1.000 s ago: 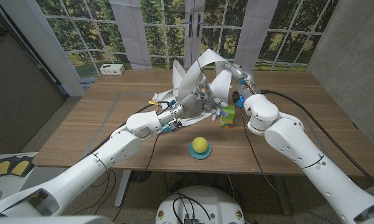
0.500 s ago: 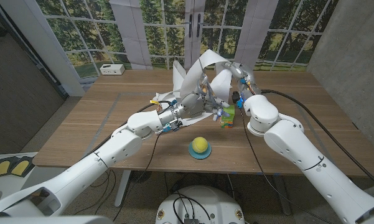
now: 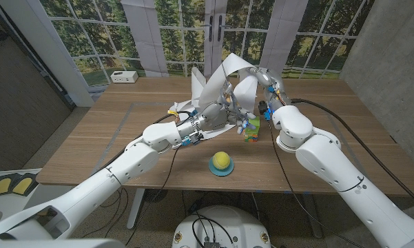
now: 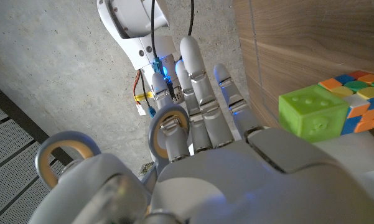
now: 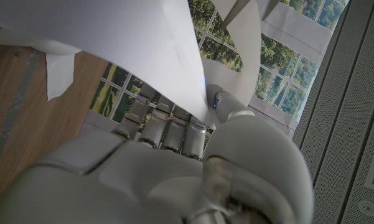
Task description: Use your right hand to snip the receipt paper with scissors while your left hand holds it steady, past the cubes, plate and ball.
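Landmark: I took the green cube (image 3: pixel 251 130) on the desk (image 3: pixel 96 141) as my reference; it also showed in the left wrist view (image 4: pixel 312 112).
Receipt paper: the receipt paper (image 3: pixel 213 86) stood up in white loops and folds just behind the green cube, with loose pieces lying on the desk on the cube's left-arm side. In the right wrist view a broad sheet of it (image 5: pixel 143 43) crossed over my right hand's fingers.
Left hand: my left hand (image 3: pixel 217 114) was held up in the air, well above the green cube, by the raised paper. In the left wrist view (image 4: pixel 202 134) its fingers were stretched out fairly straight and close together; I could not tell whether it was gripping the paper.
Right hand: my right hand (image 3: pixel 263 86) was raised behind the green cube, in among the paper loops. Its fingers (image 5: pixel 165 124) lay under the sheet; I could not tell what it held, or make out scissors.
Coloured cube: a multicoloured cube (image 4: pixel 361 102) touched the green cube.
Ball and plate: the yellow ball (image 3: pixel 222 161) sat on a small blue plate (image 3: pixel 222 171), near the green cube on the side toward me.
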Robot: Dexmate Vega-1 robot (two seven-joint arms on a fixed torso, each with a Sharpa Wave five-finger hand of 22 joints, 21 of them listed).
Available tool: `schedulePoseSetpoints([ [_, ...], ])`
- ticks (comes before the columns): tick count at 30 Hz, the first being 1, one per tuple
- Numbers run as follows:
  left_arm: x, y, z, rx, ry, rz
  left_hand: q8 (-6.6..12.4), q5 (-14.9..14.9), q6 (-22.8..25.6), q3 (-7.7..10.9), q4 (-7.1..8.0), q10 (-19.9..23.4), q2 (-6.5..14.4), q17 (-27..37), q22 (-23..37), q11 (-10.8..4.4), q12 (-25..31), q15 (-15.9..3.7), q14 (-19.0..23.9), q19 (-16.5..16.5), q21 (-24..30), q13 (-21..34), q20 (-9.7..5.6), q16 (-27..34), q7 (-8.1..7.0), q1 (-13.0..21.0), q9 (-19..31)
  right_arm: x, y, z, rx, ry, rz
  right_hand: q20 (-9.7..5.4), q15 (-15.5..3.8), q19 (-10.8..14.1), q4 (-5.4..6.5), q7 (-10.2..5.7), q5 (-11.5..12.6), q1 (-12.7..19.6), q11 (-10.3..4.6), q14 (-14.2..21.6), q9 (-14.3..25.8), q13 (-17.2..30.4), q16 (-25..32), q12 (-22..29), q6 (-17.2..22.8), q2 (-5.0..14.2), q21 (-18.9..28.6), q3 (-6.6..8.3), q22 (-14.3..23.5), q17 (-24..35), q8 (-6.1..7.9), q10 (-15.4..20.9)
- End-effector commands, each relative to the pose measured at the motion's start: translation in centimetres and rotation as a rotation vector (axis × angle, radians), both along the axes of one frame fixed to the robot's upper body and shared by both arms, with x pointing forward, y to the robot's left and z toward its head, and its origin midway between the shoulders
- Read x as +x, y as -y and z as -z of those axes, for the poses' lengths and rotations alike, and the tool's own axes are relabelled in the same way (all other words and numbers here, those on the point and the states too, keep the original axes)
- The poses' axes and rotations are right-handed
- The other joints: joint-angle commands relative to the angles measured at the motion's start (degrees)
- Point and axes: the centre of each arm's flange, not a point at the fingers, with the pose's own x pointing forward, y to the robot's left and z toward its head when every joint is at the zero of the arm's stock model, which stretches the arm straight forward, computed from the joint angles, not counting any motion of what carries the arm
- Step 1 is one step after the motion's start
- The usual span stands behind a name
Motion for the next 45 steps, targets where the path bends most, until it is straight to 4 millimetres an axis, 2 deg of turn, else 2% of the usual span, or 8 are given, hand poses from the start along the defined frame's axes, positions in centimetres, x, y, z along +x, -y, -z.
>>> schedulePoseSetpoints([
  [1,0.1,0.2,-0.2,-0.003,0.005,0.004,0.34,-0.01,3.89,-0.05,0.24,4.84,0.03,0.11,0.06,-4.37,0.26,-0.45,0.13,0.47,-0.20,-0.09,0.02,0.30,8.30,0.34,0.10,-0.1,-0.3,0.4,0.005,-0.018,-0.024,-0.01,-8.38,0.70,-0.34,0.58,0.42,-0.19,-0.10,0.53,0.20,0.19,-0.08,0.46,1.32,0.17,0.41,0.35,0.13,-0.01,0.40,0.32],
  [27,0.2,-0.7,-0.1,-0.012,0.006,-0.002,0.35,-0.09,3.95,-0.05,0.30,4.84,0.11,0.12,0.12,-4.22,0.35,-0.39,0.05,0.54,-0.33,-0.07,0.00,0.43,8.18,0.51,0.16,-0.8,-0.7,1.1,0.020,-0.036,-0.041,0.06,-8.23,0.74,-0.72,0.81,0.65,-0.11,-0.25,0.60,0.39,0.20,0.16,1.00,1.42,0.33,0.55,0.36,0.10,-0.04,0.47,0.37],
  [39,0.2,-0.3,0.1,-0.014,0.001,0.011,0.34,-0.13,4.01,-0.05,0.32,4.87,0.13,-0.03,0.15,-4.26,0.41,-0.33,0.07,0.58,-0.37,-0.03,0.01,0.42,8.17,0.56,0.13,-1.1,-0.7,1.6,0.013,-0.038,-0.043,0.07,-8.31,0.93,-0.79,0.78,0.82,-0.16,-0.14,0.70,0.41,0.03,0.17,1.20,1.52,0.32,0.67,0.45,0.08,-0.16,0.46,0.42],
  [45,0.2,-0.3,0.1,-0.017,0.005,0.014,0.36,-0.15,4.01,-0.05,0.34,4.85,0.15,-0.10,0.17,-4.22,0.39,-0.38,0.17,0.55,-0.41,-0.08,0.04,0.44,8.14,0.58,0.18,-1.4,-0.9,1.6,0.011,-0.031,-0.048,0.16,-8.33,1.14,-1.17,1.12,0.69,0.42,0.19,1.55,0.40,0.27,2.10,1.74,1.52,0.53,0.76,-0.11,0.04,1.44,0.42,0.85],
])
